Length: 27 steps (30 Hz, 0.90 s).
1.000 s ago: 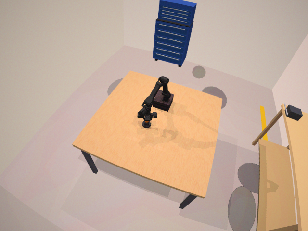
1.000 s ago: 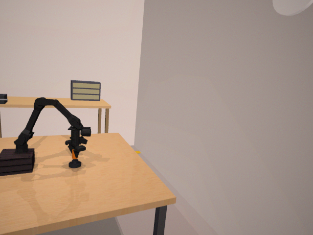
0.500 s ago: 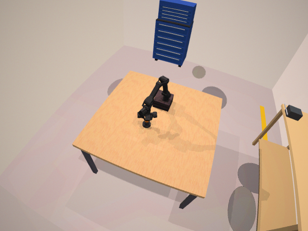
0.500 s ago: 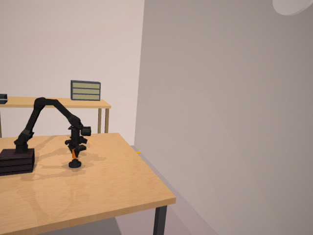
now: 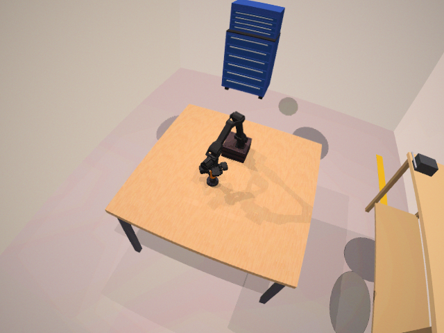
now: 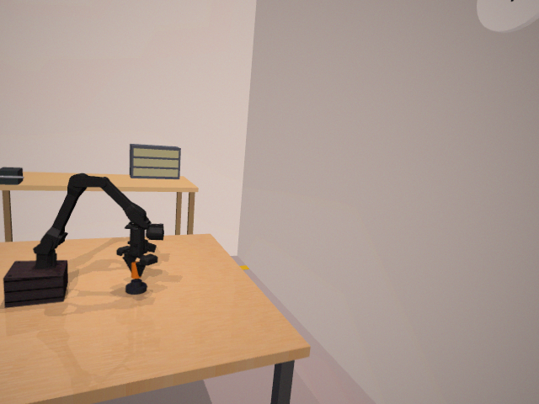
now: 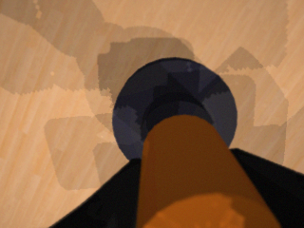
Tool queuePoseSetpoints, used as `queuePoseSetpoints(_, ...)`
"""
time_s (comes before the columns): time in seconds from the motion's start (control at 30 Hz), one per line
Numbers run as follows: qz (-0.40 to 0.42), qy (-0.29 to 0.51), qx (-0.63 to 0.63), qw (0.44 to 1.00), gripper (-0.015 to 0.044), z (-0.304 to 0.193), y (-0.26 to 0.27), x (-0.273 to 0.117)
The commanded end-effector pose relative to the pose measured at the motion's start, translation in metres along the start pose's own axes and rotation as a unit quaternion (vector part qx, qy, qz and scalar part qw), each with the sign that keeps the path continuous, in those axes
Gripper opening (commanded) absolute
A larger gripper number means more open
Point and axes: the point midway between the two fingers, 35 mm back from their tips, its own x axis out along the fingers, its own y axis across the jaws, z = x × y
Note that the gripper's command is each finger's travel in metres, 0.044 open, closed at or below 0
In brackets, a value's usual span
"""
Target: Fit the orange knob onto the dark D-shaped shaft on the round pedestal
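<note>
My gripper clamped one orange knob, its long axis near vertical, above one round pedestal.

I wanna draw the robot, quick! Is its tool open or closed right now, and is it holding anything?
Tool: closed on the orange knob.

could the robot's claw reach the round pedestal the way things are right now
Probably yes: the claw hangs just above the pedestal, but the orange knob held between its fingers would likely meet it first.
</note>
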Motion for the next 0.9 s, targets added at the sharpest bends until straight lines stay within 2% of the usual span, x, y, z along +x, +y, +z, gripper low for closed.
queuePoseSetpoints(0.0,-0.001,-0.001,-0.005,1.0,0.0,0.001,-0.0007,0.0012)
queuePoseSetpoints(0.87,-0.001,-0.001,-0.017,1.0,0.0,-0.0004,0.0007,-0.004)
